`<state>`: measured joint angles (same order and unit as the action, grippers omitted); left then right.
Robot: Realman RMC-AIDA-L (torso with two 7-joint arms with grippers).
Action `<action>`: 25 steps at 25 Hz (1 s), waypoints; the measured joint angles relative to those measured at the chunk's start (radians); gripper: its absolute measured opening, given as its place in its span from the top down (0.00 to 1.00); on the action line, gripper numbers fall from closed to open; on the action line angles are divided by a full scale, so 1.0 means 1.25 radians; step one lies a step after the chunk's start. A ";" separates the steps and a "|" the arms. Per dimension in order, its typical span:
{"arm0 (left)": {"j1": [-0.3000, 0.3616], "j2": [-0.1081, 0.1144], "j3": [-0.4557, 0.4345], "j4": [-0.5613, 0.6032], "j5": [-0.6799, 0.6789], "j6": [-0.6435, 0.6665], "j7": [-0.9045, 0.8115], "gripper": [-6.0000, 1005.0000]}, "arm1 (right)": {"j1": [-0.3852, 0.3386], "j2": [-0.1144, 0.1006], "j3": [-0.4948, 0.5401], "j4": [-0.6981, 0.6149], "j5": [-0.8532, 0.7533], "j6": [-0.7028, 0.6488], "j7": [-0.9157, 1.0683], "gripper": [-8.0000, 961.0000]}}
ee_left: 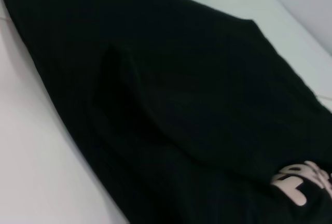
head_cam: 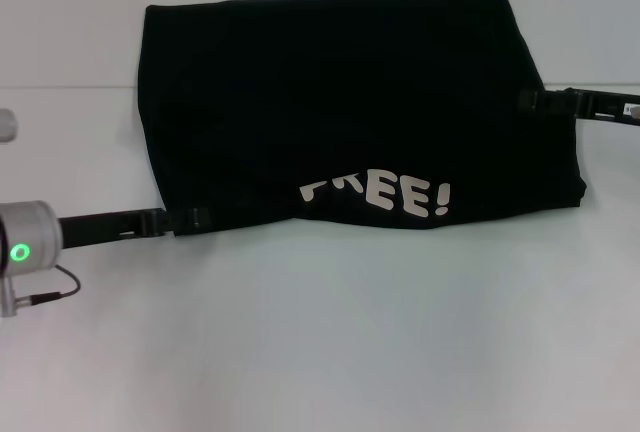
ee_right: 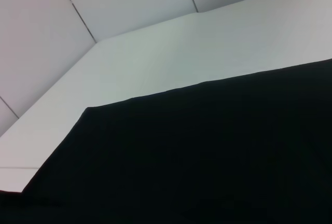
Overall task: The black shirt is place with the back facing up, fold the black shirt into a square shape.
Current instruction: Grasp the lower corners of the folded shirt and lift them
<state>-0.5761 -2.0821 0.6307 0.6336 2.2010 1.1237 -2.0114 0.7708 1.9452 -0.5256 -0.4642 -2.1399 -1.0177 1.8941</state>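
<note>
I see the black shirt (head_cam: 340, 102) lying on the white table (head_cam: 330, 332), toward the far side, already folded into a wide block w/ near-straight left and far edges. Its near edge curls over and shows white print (head_cam: 385, 195), letters reading roughly "EE!", so the shirt isn't plain. The right near corner bulges out a bit past the rest.

Left gripper (head_cam: 190, 218) sits at the shirt's near left corner, arm coming in low from my left w/ a green light on the wrist. Its tips meet the fabric edge, but whether they're clamped on cloth or just beside it I can't tell.

Right gripper (head_cam: 528, 101) is at the shirt's right edge, about mid-height, arm reaching in from the right. Tips touch the fabric there; jaw state also can't tell.

Left wrist view shows black cloth w/ a soft fold ridge and a bit of the print. Right wrist view shows cloth, table and wall panels (ee_right: 78, 6) only.
</note>
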 joint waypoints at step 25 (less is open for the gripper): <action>-0.031 0.001 0.081 -0.009 0.018 -0.043 0.037 0.42 | -0.011 0.004 -0.002 0.000 0.001 -0.001 0.002 0.24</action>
<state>-0.6146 -2.0810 0.7325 0.6225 2.2241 1.0703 -1.9653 0.7576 1.9497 -0.5279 -0.4648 -2.1383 -1.0186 1.8965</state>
